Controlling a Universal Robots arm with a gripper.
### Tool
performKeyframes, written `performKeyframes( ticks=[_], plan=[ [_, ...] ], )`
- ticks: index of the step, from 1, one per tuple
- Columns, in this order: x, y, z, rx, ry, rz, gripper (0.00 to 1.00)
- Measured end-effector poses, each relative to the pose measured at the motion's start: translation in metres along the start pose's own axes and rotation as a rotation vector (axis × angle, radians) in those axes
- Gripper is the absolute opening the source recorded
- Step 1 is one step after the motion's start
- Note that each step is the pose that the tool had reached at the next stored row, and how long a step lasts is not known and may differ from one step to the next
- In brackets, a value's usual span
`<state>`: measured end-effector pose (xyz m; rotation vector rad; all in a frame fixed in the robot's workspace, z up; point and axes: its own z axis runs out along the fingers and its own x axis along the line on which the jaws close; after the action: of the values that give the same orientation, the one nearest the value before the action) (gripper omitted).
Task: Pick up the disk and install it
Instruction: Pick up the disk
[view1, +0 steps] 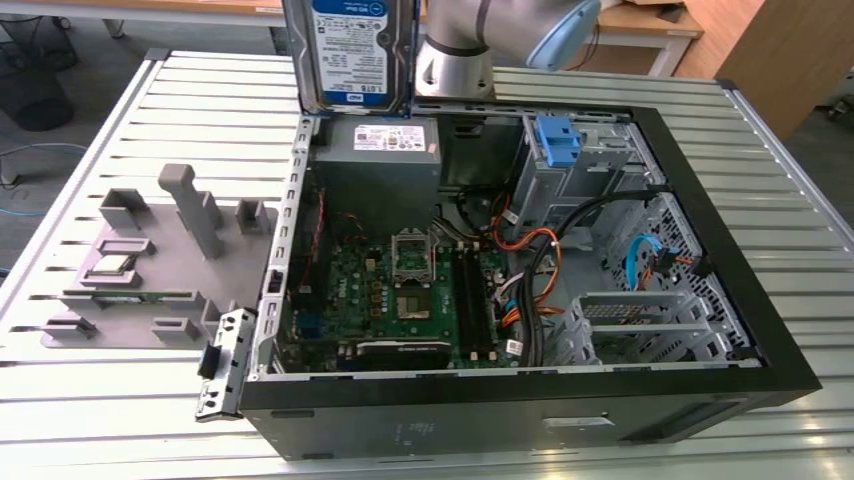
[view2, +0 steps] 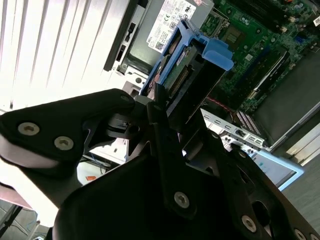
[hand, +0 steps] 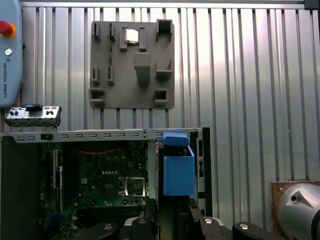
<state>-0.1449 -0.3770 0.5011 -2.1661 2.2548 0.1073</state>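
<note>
Exterior view: disk (view1: 350, 50) upright above case (view1: 787, 372) rear, my fingers (view2: 161, 125) pinching it. Judgement: hold firm, stay clear of cables (view1: 537, 250), carry squarely.

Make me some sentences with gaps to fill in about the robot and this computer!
The gripper holds the disk, whose plastic bracket is ___.
Below it, the computer case lies with its side ___.
The motherboard inside is coloured ___.
The grey fixture plate lies beside the case, on the exterior view's ___.
Missing words: blue, open, green, left.
</note>
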Motion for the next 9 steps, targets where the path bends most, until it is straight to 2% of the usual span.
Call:
performKeyframes(
  ticks=[9],
  plan=[
    [-0.0004, -0.0087, -0.0003, 0.0, 0.0001, 0.0, 0.35]
  ],
)
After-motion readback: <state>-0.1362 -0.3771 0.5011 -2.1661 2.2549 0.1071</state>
